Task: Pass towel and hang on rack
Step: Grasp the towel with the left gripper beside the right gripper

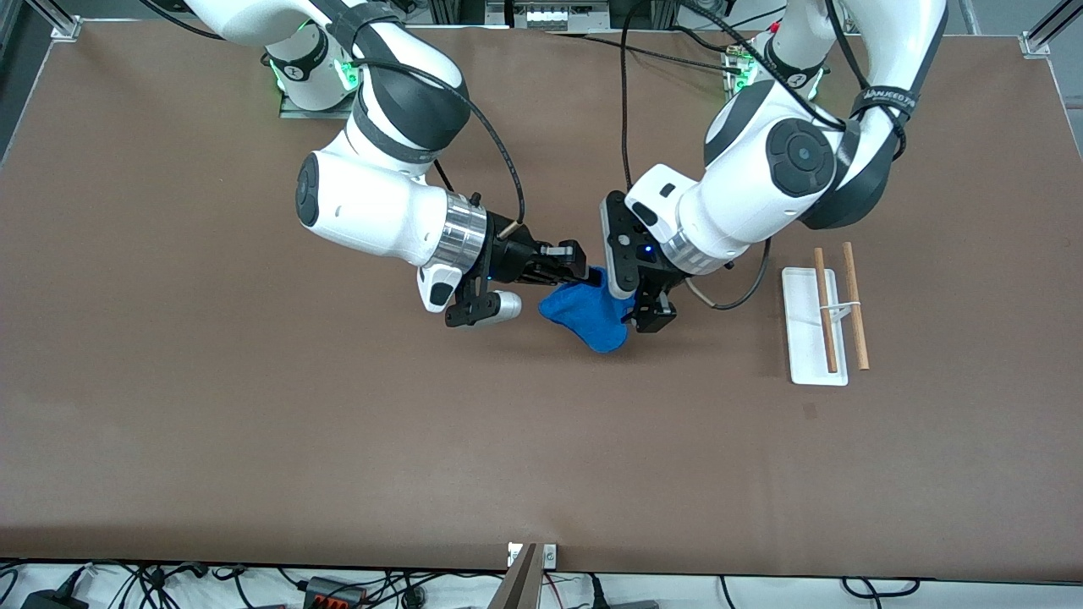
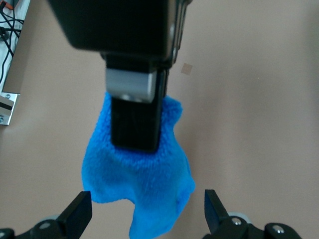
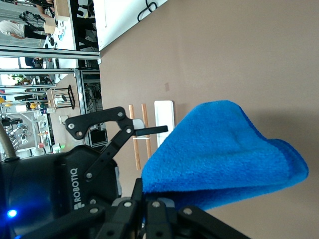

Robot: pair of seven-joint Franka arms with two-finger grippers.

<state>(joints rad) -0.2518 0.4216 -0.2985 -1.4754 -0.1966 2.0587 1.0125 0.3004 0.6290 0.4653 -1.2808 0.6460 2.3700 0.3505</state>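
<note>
The blue towel (image 1: 588, 317) hangs bunched over the table's middle, pinched at its top by my right gripper (image 1: 582, 275), which is shut on it. The right wrist view shows the towel (image 3: 224, 154) spreading out from my shut right gripper (image 3: 144, 193). My left gripper (image 1: 651, 315) is beside the towel on the rack's side, open. In the left wrist view its fingertips (image 2: 79, 213) stand wide apart with the towel's lower corner (image 2: 154, 209) between them, not touching. The rack (image 1: 812, 342) stands on the table toward the left arm's end, its two wooden rods (image 1: 854, 304) bare.
The brown table (image 1: 254, 440) stretches wide on every side. A small dark mark (image 1: 810, 411) lies nearer the front camera than the rack. A bracket (image 1: 529, 554) sits at the table's front edge, with cables below it.
</note>
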